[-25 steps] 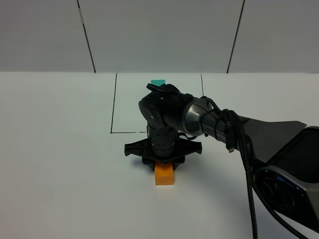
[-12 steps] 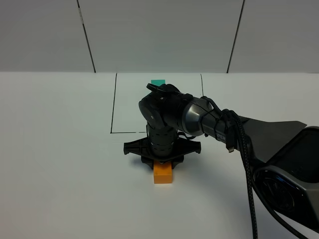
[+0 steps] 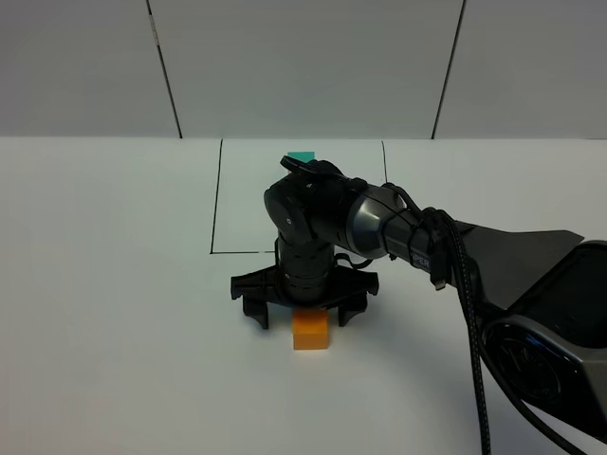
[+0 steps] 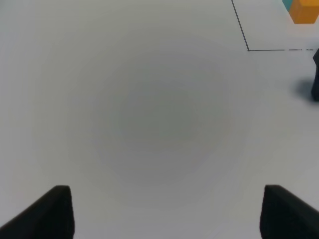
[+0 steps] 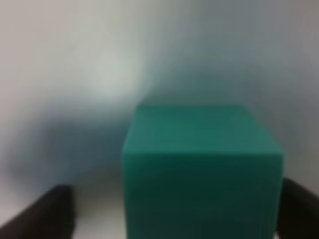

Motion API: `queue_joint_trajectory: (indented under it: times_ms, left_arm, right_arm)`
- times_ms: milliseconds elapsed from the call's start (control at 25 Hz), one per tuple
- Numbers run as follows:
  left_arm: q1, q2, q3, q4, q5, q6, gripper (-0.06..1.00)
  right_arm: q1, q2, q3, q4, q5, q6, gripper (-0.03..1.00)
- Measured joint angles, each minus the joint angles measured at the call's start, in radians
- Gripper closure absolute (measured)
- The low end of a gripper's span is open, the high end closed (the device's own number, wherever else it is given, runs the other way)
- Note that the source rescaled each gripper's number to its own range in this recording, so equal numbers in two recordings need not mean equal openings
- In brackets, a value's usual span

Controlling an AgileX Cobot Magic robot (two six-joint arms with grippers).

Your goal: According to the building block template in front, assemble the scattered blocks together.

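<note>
Tool on my right arm [image 3: 303, 313] spread wide over the orange block [image 3: 310, 333], teal block [image 5: 202, 174] between its fingers; both sit just outside the template outline [image 3: 216, 204]. Blocks look joined; little remains.

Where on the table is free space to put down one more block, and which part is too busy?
Free: the wide table left of the black square outline and of the right tool; also the strip near the front edge, below the orange cube. Crowded: the middle, where the open right tool straddles the teal cube next to the orange cube, and the right side under the arm.
</note>
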Motion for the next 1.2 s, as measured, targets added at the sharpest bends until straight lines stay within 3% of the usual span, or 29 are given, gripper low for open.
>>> queue_joint_trajectory:
  times_ms: [40,120,400,760,1000,1200]
  left_arm:
    - [0.000,0.000,0.000,0.000,0.000,0.000,0.25]
    - [0.000,0.000,0.000,0.000,0.000,0.000,0.25]
    - [0.000,0.000,0.000,0.000,0.000,0.000,0.25]
    - [0.000,0.000,0.000,0.000,0.000,0.003,0.25]
    - [0.000,0.000,0.000,0.000,0.000,0.026,0.25]
    - [0.000,0.000,0.000,0.000,0.000,0.027,0.25]
  right_arm:
    - [0.000,0.000,0.000,0.006,0.002,-0.001,0.04]
    - [0.000,-0.003,0.000,0.018,0.006,-0.001,-0.03]
    - [0.000,-0.061,-0.003,0.050,0.012,-0.008,-0.03]
    - [-0.058,-0.177,-0.005,0.137,0.049,-0.100,-0.03]
    - [-0.152,-0.255,-0.009,0.132,0.073,-0.145,-0.03]
    - [-0.294,-0.269,-0.010,0.089,0.167,-0.220,-0.03]
